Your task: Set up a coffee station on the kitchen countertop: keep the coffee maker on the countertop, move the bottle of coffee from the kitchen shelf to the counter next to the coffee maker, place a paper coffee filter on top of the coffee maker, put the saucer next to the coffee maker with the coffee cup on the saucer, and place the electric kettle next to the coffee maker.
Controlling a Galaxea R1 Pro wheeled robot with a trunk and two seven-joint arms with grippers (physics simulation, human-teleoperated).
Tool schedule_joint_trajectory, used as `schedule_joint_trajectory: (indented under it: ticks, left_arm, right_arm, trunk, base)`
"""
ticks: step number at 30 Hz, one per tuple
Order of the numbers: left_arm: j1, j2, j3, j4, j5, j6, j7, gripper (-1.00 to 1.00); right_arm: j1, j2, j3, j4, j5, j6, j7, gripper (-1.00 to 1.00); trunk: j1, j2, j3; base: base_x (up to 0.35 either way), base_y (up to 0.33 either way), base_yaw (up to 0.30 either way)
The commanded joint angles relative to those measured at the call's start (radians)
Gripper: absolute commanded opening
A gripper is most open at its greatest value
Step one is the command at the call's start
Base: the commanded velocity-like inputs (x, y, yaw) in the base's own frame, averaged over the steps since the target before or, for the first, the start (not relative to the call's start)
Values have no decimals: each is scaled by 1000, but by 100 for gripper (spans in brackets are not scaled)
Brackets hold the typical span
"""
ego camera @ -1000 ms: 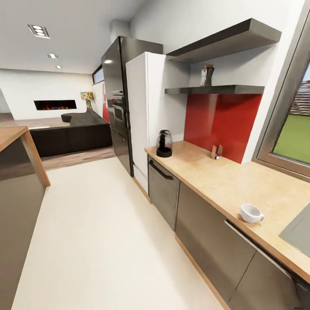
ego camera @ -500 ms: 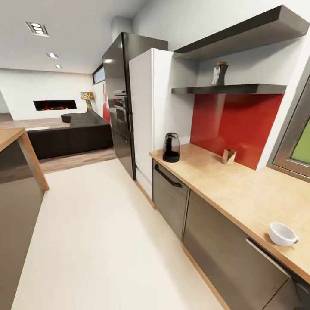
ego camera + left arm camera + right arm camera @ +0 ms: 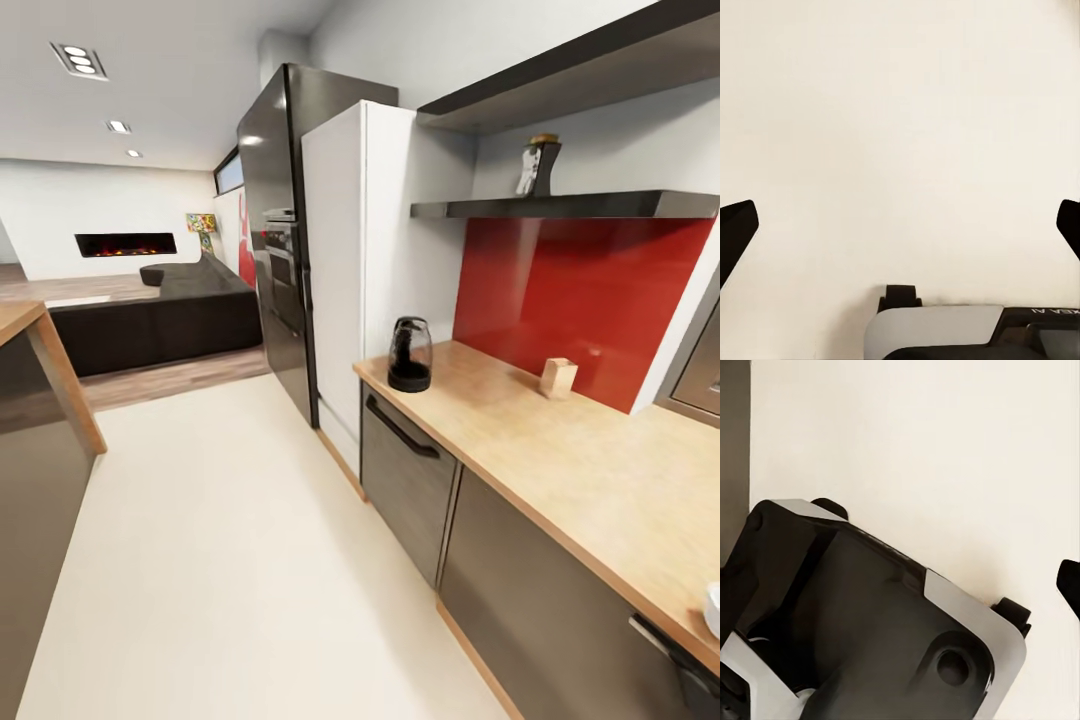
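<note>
Kitchen countertop (image 3: 560, 460): light tan wood grain, running along the right of the head view above grey cabinet fronts. Electric kettle (image 3: 410, 354): upright at the counter's far end, just beside the white fridge (image 3: 360, 270), black base flat on the wood. Bottle of coffee (image 3: 537, 166): standing on the kitchen shelf (image 3: 580, 206), a thin dark board fixed above the red backsplash (image 3: 580, 300). Small tan block (image 3: 558, 378) on the counter against that backsplash, well apart from the kettle. White sliver (image 3: 713, 610) at the counter's near edge, cut off by the frame (too little showing to name). Tall black oven unit (image 3: 280, 240) beyond the fridge; dark sofa (image 3: 160, 320) and lit fireplace (image 3: 125, 243) further off.

Left gripper (image 3: 900, 232): fingers spread wide, one dark tip (image 3: 736, 232) at each side of the left wrist view, holding no object. Past and between them, cream floor (image 3: 900, 112); close behind, a pale grey robot body part (image 3: 937, 330). Counter, kettle and shelf all well away from this gripper, none within its reach of view.

Right gripper: one dark fingertip (image 3: 1069, 585) showing over the same cream floor, beside a bulky black-and-grey robot housing (image 3: 870, 622). Cannot tell whether spread or closed.
</note>
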Motion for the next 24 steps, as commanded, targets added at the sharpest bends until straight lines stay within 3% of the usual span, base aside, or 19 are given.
schedule_joint_trajectory:
  ticks: [1,14,24]
  left_arm:
    - [0,0,2,-1,2,-1,-3,100]
    - [0,0,2,-1,2,-1,-2,100]
    - [0,0,1,-1,2,-1,-3,100]
  right_arm:
    - [-1,0,8,0,-5,-7,1,100]
    - [-1,0,8,0,-5,-6,3,100]
    - [-1,0,8,0,-6,-4,4,100]
  trunk:
    - [1,-1,-1]
    - [1,-1,-1]
    - [1,-1,-1]
  base:
    - [326,88,0]
    - [324,110,-12]
    - [55,27,-231]
